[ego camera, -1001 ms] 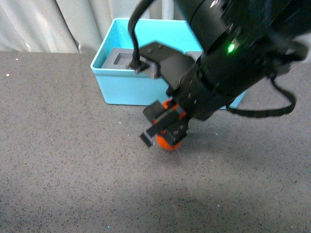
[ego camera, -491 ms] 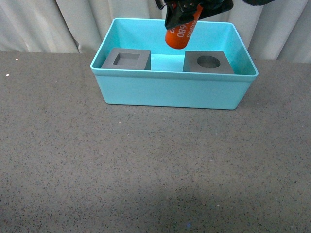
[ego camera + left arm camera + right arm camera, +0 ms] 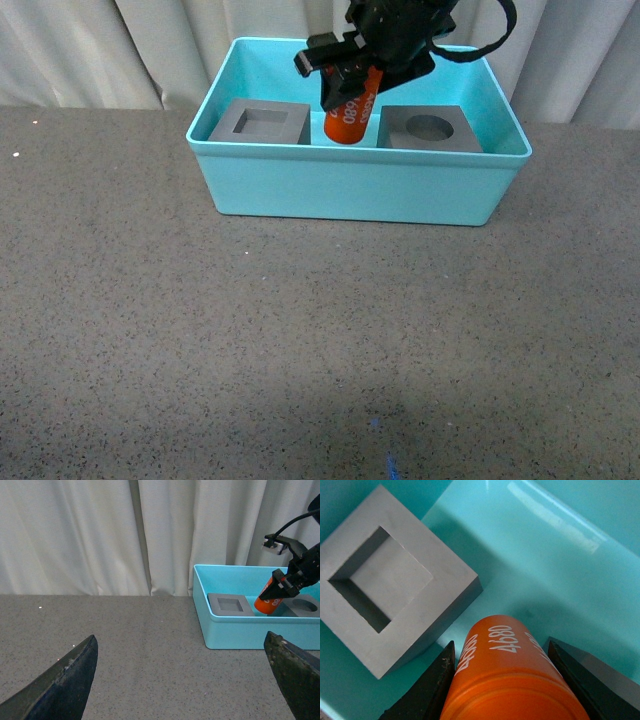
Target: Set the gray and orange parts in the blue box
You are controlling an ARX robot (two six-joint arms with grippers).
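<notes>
On the left of the front view, the dark speckled desk (image 3: 200, 340) lies in front of a pale curtain (image 3: 90, 50). Toward the back stands the blue box (image 3: 350, 190), its long side facing the robot.

Inside the box, at its left end, sits the gray cube with the square hollow (image 3: 262, 122), hollow facing up. Just right of it the orange cylinder (image 3: 349, 116) hangs tilted, its lower end down between the two cubes and its white "4680" print showing on the side. Whether its lower end touches the box floor cannot be told. The right pincer (image 3: 352, 78) reaches down from above and is clamped on the cylinder's upper part. In the right wrist view the black fingers (image 3: 427, 690) press against both sides of the orange body, with the square-hollow cube close beside it on the turquoise floor.

At the right end of the box rests the gray cube with the round hollow (image 3: 430, 128), also facing up.

The left pincer (image 3: 180, 680) is out of the front view; in its own wrist view its two dark fingertips stand wide apart, holding nothing, above the desk and well away from the box, which lies off to one side.
</notes>
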